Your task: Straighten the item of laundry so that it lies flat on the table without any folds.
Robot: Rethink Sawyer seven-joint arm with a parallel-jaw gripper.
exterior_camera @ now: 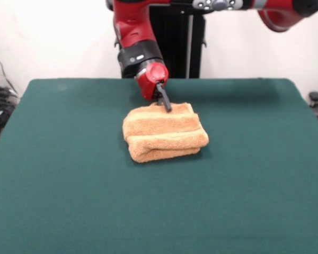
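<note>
Your end effector (pixel 165 101), grip state indiscernible, is pressing at the folded towel's (pixel 164 133) far edge; you are risking dragging the whole bundle across the tabletop (pixel 58 174) unopened.

A robotics lab: a red and black arm (pixel 140 47) on a black pedestal (pixel 177 45) stands at a green table (pixel 69 185) before a bare white wall (pixel 53 37), cables (pixel 0 106) trailing at one side.
</note>
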